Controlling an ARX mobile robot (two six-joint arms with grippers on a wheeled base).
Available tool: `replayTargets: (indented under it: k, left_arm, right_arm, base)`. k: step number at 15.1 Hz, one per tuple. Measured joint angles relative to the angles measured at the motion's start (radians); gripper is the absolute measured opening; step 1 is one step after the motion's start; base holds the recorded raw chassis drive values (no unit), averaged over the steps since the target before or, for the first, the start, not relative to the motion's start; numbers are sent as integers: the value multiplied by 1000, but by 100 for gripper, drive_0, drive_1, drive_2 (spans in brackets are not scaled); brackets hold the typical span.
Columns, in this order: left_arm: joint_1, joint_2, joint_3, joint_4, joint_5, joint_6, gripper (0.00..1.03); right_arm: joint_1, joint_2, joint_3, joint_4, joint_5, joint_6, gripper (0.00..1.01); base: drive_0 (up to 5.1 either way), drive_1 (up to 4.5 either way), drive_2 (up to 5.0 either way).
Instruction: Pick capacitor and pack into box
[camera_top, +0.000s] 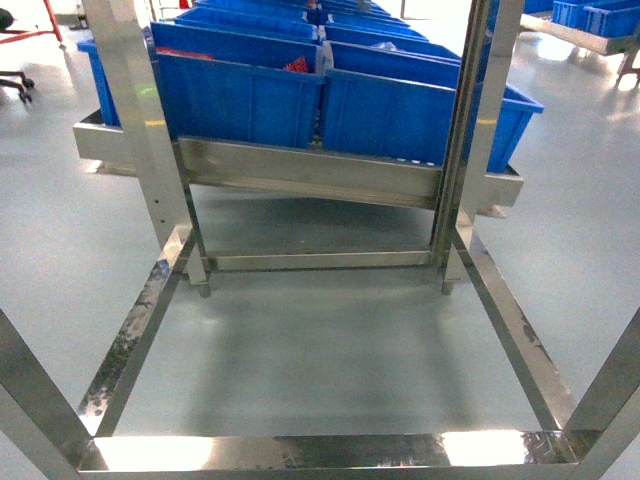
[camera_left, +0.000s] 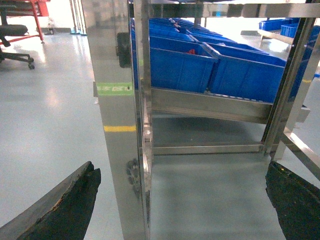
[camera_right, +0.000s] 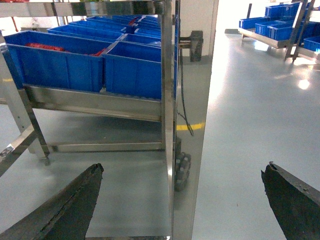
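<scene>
here, both grippers' fingers (camera_left: 60, 210) (camera_right: 60, 210) spread wide, empty; two blue bins (camera_top: 240, 95) front the steel rack (camera_top: 300, 170).

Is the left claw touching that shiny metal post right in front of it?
Apart. In the left wrist view the open left claw has dark fingers low at both edges, and the steel post stands between and beyond them with floor showing around.

left gripper (camera_left: 182, 205) low in its wrist view, dark worn fingers (camera_left: 60, 210) spread wide, nothing between them, right gripper (camera_right: 182, 207) likewise, fingers (camera_right: 65, 212) splayed far apart, empty, neither arm visible in head view
</scene>
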Motion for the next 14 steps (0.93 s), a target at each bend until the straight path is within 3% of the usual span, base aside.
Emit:
replayTargets:
  k: [14]
  left_arm:
    - [0,0,0,0,0,0,98]
  right_arm:
    - [0,0,0,0,0,0,98]
  base:
    - [0,0,0]
